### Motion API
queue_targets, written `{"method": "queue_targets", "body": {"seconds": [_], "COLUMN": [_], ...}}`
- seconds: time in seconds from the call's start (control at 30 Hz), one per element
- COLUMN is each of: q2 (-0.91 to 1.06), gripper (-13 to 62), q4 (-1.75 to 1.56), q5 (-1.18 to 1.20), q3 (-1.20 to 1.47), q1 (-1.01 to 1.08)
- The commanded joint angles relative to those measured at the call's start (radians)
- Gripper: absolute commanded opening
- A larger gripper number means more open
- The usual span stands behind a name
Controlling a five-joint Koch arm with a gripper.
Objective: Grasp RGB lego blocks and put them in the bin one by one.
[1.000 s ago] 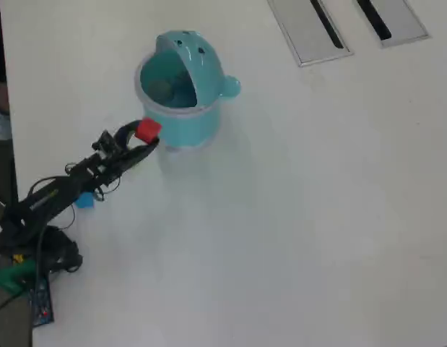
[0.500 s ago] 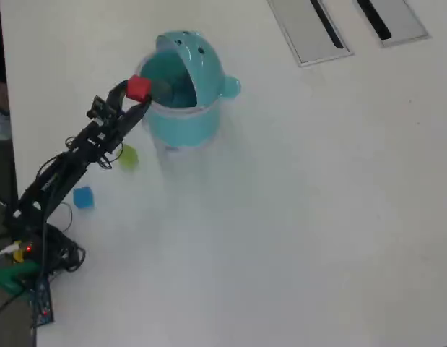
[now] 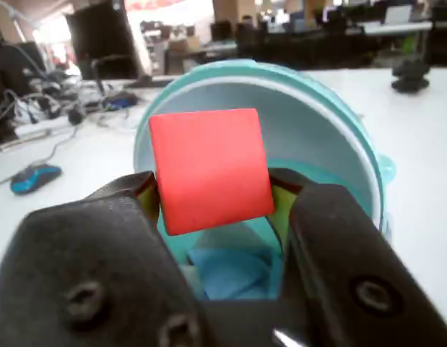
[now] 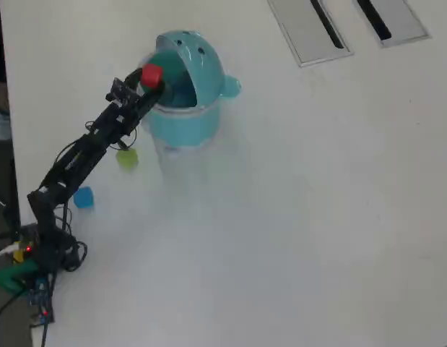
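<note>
Gripper clamped on red block, poised over bin mouth. Looks light, rigid, slick plastic; best pinched square on flat opposite faces.

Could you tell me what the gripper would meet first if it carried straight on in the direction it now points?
Most likely the inside of the bin's raised lid: the gripper, shut on the red block, points into the bin's opening. Depth is unclear.
</note>
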Motion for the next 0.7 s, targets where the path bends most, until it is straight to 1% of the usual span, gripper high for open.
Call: {"method": "queue_targets", "body": {"seconds": [0.0, 0.2, 0.43, 0.67], "q2": [0.009, -0.087, -0.129, -0.167], "gripper": [10.1, 10.1, 10.6, 20.1], "q4": [-0.015, -0.015, -0.048, -0.057], "q5": [-0.014, -0.041, -0.067, -0.143], "q3": [-0.107, -0.201, -0.201, -0.201], "q1": [-0.014, -0.015, -0.026, -0.028]}}
